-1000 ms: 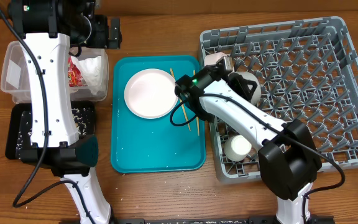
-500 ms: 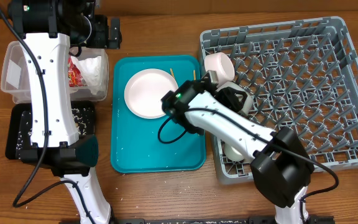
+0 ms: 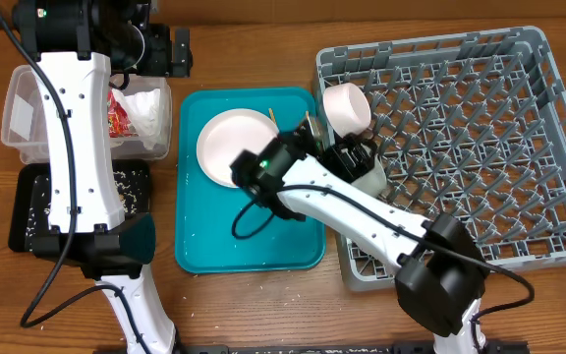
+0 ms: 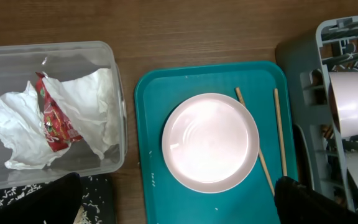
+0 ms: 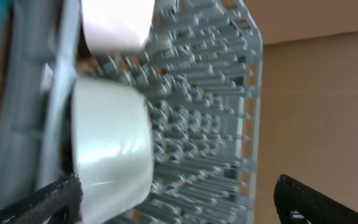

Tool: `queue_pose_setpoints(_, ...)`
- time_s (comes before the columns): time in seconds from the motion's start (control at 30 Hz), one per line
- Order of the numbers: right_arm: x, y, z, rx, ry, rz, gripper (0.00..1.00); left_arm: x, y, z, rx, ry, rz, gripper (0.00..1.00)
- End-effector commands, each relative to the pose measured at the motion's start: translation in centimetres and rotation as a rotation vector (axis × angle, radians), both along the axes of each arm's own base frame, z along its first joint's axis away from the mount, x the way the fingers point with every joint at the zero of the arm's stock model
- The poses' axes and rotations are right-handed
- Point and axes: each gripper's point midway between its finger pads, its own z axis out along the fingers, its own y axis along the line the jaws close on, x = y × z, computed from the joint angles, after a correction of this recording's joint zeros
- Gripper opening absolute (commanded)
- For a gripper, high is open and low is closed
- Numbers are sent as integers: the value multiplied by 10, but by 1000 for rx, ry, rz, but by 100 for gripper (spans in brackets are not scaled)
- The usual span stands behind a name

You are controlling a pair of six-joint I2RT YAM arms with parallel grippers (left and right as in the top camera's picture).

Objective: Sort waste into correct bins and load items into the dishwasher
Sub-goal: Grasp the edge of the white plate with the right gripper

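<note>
"Two grippers overhead: status?"
"Left gripper (image 3: 170, 49) is near the clear tub (image 3: 23, 118). Right gripper (image 3: 347, 155) is at the dish rack (image 3: 480, 118) edge. Opening: cannot tell here."
"Left wrist?"
"Fingers (image 4: 42, 199) spread wide, empty. Plate (image 4: 210, 142) and chopsticks (image 4: 280, 130) lie on the teal tray (image 4: 151, 124)."
"Right wrist?"
"Fingers (image 5: 48, 199) spread, nothing held. White bowl (image 5: 110, 143) and pink bowl (image 5: 117, 22) sit in the dish rack."

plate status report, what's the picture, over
Both open, empty: left gripper, right gripper. Target plate flat on teal tray, not in rack. Two chopsticks beside it; right arm over the tray.
</note>
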Motion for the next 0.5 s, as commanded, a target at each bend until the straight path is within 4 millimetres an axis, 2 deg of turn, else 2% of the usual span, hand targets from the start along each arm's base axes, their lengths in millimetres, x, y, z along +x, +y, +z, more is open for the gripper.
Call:
queue_pose_setpoints(0.0,14,30,21,216,-78,-17,100,2,2,4,4,-16,7,100)
queue_pose_setpoints(0.07,25,70,21,484,-86,-23,100,2,2,4,4,-16,7,100)
queue_pose_setpoints(0.23,40,129,3,874,10,-22,100,2,2,4,4,-16,7,100)
queue_pose_setpoints(0.37,56,162,-7,1156,135,-15,94,2,2,4,4,-16,7,100)
queue_pose_setpoints(0.47,65,167,-17,1209,163,-19,90,2,2,4,4,-16,7,100)
